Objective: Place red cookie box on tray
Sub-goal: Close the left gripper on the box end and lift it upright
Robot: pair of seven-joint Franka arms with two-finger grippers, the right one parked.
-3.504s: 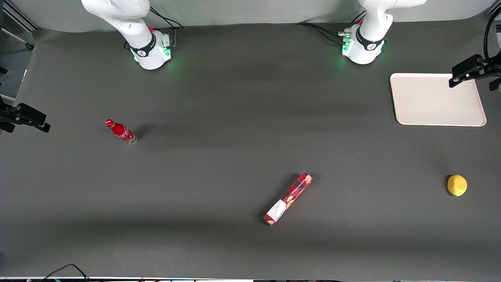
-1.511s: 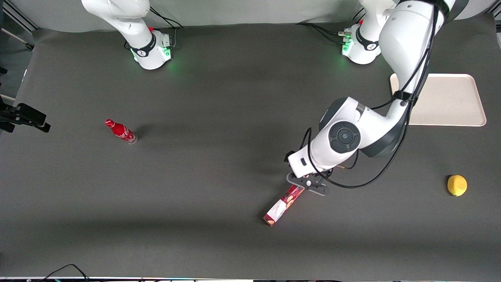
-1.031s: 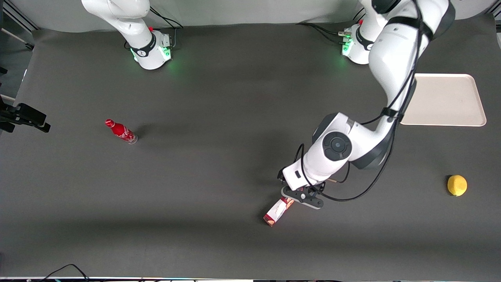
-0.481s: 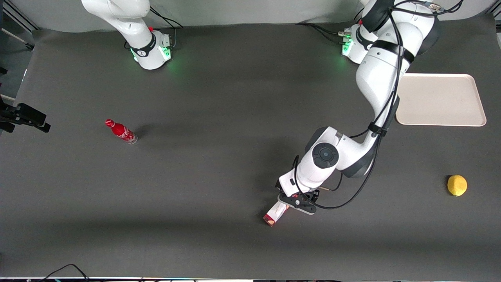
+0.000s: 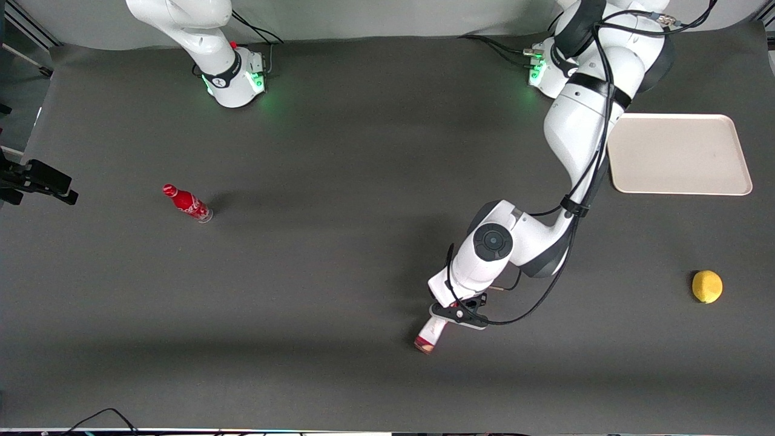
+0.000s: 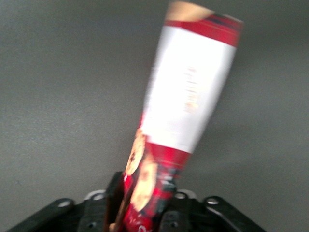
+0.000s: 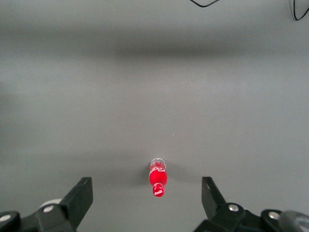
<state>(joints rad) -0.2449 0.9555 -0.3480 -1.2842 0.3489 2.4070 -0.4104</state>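
Note:
The red cookie box point(image 5: 431, 333) lies on the dark table nearer the front camera than the tray, and only its white-panel end shows past the wrist. My left gripper point(image 5: 457, 315) is down over its red plaid part. In the left wrist view the box point(image 6: 188, 101) runs out from between my fingers point(image 6: 114, 193), which press both its sides, so the gripper point(image 6: 142, 203) is shut on it. The box looks tilted and blurred. The cream-white tray point(image 5: 678, 154) lies toward the working arm's end, near that arm's base.
A yellow lemon point(image 5: 707, 286) lies nearer the front camera than the tray. A small red bottle point(image 5: 187, 203) stands toward the parked arm's end and also shows in the right wrist view point(image 7: 158, 178). The parked arm's gripper is at that table edge.
My arm came in over the box, slid along it toward the white end and came down. The fingers have closed on the box, and its visible end has turned slightly.

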